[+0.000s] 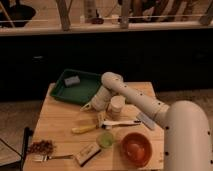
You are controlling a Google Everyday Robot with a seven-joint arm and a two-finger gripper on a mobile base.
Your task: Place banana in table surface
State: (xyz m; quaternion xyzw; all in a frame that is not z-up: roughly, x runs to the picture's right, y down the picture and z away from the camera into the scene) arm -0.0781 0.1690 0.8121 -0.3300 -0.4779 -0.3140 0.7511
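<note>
Our tool (101, 119) sits mid-counter (55, 116), right by the banana (84, 129); we can't tell its grip. Risk: w/ cup (105, 139) & knife (120, 123) close, a sloppy release could knock them.

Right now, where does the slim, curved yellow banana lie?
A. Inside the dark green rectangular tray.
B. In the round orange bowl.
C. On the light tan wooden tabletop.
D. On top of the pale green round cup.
C: the slim yellow banana lies flat on the light tan wooden tabletop, outside the dark green rectangular tray, with the gripper close by one of its ends.
</note>
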